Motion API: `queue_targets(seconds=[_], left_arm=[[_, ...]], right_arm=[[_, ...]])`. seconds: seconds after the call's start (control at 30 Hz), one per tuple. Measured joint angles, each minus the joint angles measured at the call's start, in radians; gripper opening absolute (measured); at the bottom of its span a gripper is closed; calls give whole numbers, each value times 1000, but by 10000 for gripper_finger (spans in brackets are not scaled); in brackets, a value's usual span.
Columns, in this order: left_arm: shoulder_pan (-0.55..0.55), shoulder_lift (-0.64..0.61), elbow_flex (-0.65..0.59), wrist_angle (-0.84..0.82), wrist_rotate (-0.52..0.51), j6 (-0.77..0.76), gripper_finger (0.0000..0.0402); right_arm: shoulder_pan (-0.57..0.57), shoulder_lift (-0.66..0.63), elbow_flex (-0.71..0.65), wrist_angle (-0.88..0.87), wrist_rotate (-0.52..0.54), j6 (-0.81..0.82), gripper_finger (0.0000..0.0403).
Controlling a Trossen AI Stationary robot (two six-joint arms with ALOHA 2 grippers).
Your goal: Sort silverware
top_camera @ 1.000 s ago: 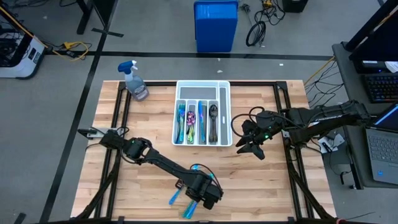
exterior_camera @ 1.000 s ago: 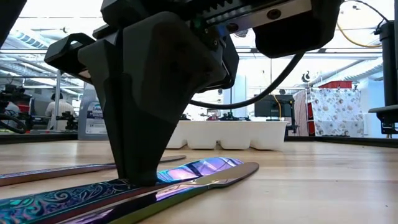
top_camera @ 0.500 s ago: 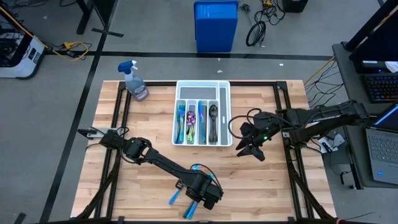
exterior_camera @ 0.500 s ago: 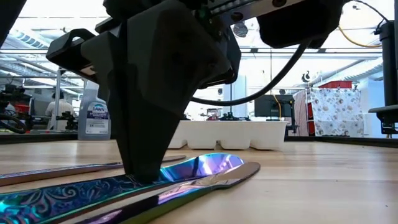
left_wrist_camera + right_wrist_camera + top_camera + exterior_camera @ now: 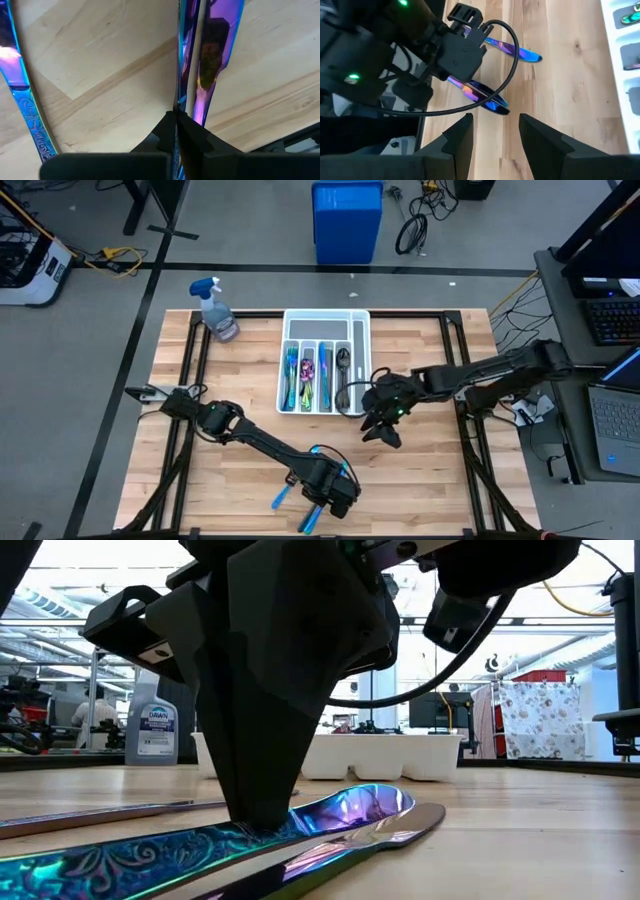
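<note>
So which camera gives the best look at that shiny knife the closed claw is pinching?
The left wrist view: the left gripper, shut, pinches the knife edge-on. The low view shows its patterned handle close. From above the arm mostly covers it; the right wrist view shows it small and distant.

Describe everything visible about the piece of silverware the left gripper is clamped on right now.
The left gripper is shut on a slim iridescent knife, glossy metal shifting from blue-teal to purple, with scrollwork along its handle. It is tipped up on edge close to the wooden table near the front edge, raised slightly at most. The dark fingers pinch it partway along its length. A second, similar shiny piece lies right alongside it, seemingly touching. Another blue piece lies apart to one side.
</note>
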Motion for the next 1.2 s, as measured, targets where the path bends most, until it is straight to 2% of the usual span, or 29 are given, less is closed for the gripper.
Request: queue_targets(seconds=[0.4, 1.0, 1.2], left_arm=[[0, -34, 1, -6, -1, 10, 1], [0, -36, 1, -7, -23, 55, 1], [0, -81, -1, -74, -22, 57, 1]], right_arm=[[16, 157, 0, 57, 0, -9, 141], [29, 172, 0, 110, 4, -132, 141], [46, 172, 0, 109, 5, -201, 141]])
